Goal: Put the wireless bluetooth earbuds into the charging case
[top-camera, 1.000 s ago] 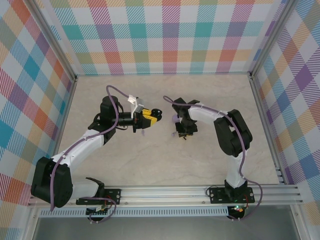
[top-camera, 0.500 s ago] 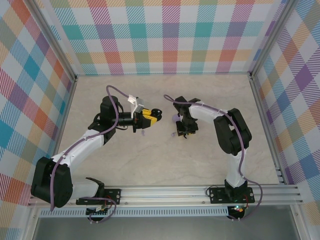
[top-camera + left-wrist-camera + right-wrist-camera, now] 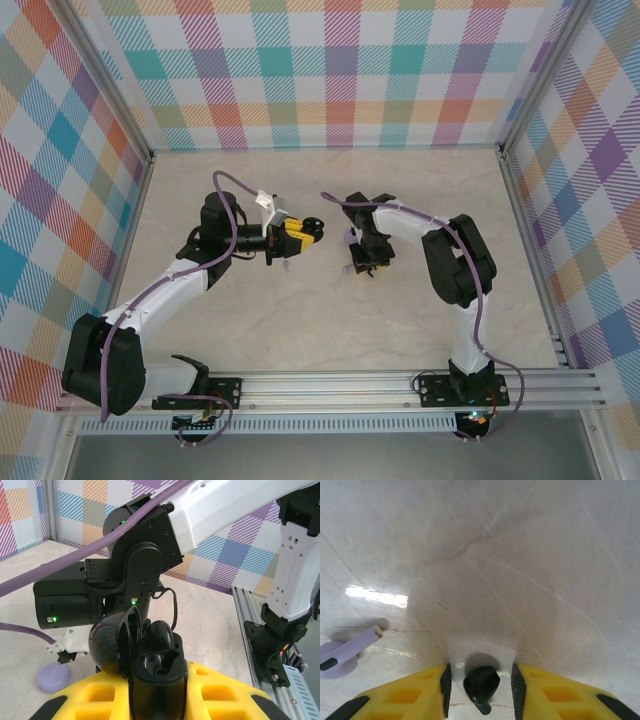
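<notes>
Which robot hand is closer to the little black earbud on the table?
Right. The right gripper straddles the black earbud; the left gripper holds the black case, farther left.

The left tool (image 3: 156,696) is gripping an open black charging case (image 3: 156,672) between its yellow fingers (image 3: 222,692) — the lid (image 3: 107,647) is standing swung back, the dark hollows facing up. Beyond it the other arm (image 3: 142,570) is hanging over the desk (image 3: 210,625) — a lilac disc (image 3: 53,676) is lying near it.
</notes>
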Tool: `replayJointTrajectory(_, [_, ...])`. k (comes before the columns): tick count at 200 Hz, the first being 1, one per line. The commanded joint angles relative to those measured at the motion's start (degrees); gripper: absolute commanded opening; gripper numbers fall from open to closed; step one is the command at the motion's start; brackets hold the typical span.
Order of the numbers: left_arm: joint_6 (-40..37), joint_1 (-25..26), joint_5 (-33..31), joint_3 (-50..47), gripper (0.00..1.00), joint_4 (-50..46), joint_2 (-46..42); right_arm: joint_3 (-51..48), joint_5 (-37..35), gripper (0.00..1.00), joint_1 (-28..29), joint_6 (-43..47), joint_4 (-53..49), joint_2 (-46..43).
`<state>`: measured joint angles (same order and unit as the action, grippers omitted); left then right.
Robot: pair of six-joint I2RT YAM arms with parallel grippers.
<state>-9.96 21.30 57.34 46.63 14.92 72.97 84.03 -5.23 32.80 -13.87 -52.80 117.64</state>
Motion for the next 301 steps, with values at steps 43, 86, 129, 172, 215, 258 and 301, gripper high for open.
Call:
replayJointTrajectory(43, [-1.12,0.28,-0.2,0.55,0.14,-0.23,-1.09,1.57,-0.03,0.33,1.22,0.64,-0.67,3.15])
replayJointTrajectory(86, [-1.36,0.27,-0.29,0.57,0.13,-0.53,-1.22,1.27,-1.69,0.29,1.26,-0.49,-1.57,3.52])
replayJointTrajectory(129, [-1.47,0.26,-0.31,0.56,0.14,-0.66,-1.16,1.03,-2.59,0.25,1.05,-1.49,-1.26,2.86])
replayJointTrajectory(172, [-1.73,0.28,-0.37,0.57,0.13,-1.11,-1.34,1.07,-2.52,0.24,0.19,-2.33,-0.78,1.49])
replayJointTrajectory(215, [-1.61,0.31,-0.42,0.7,0.13,-1.21,-1.6,-2.14,3.42,0.22,-2.8,-4.34,4.46,-2.54])
replayJointTrajectory(258, [-1.04,0.27,-1.92,0.83,0.14,-1.21,-1.15,-7.16,10.83,0.21,-7.03,-7.0,10.93,-8.03])
replayJointTrajectory(301, [0.15,0.29,-4.04,0.47,0.14,-0.2,-0.09,-11.05,18.52,0.21,-10.92,-8.43,15.3,-11.13])
